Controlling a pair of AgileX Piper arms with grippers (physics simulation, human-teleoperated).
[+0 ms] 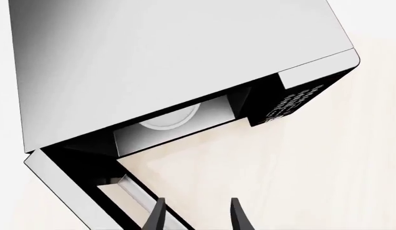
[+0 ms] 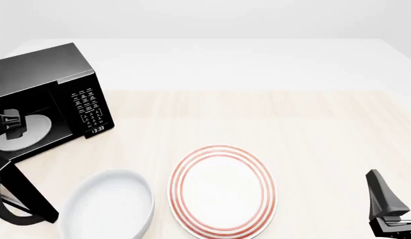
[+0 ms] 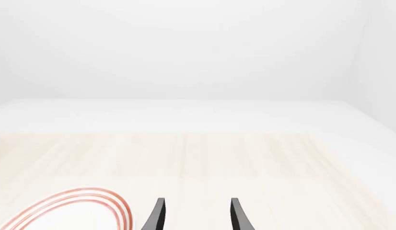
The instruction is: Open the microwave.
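The microwave (image 2: 66, 74) stands at the far left of the table (image 2: 258, 114), its door (image 2: 23, 194) swung wide open toward the camera; inside, the white turntable (image 2: 30, 130) is visible, and the keypad (image 2: 88, 107) with the clock sits on the right side of its front. The left gripper (image 1: 196, 215) is near the edge of the open door; its fingers are spread apart and hold nothing. The right gripper (image 3: 196, 215) hangs low at the right side of the table, well apart from the microwave; its fingers also stand apart, empty. A red-ringed plate (image 2: 222, 191) lies in the middle near the front edge; a white bowl (image 2: 109, 204) is just beside it, on its left.
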